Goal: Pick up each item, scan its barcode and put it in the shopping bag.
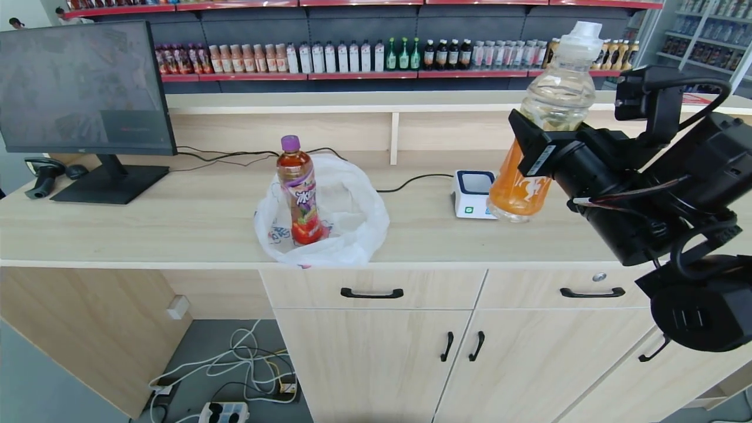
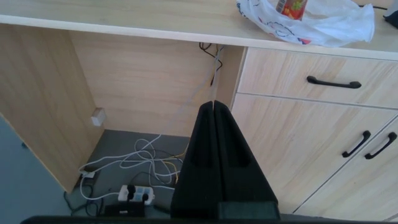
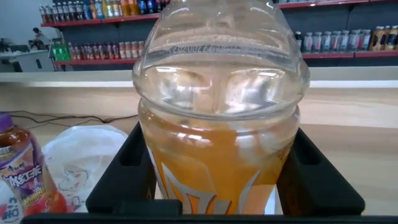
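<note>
- On the counter (image 1: 176,223), in the head view, a red bottle (image 1: 299,194) is stood upright inside the shopping bag (image 1: 358,217). An orange bottle (image 1: 555,103) is held up near the scanner (image 1: 473,194), clamped by the right gripper (image 1: 537,150).
- In the left wrist view, the left gripper (image 2: 214,109) is seen low before the cabinet (image 2: 298,74), its fingers pressed together. The shopping bag is seen at the counter edge above.
- In the right wrist view, the orange bottle is clamped between both fingers (image 3: 124,174), with the shopping bag and red bottle beyond.

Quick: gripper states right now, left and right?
Left gripper: shut, holding nothing.
Right gripper: shut on the bottle.
</note>
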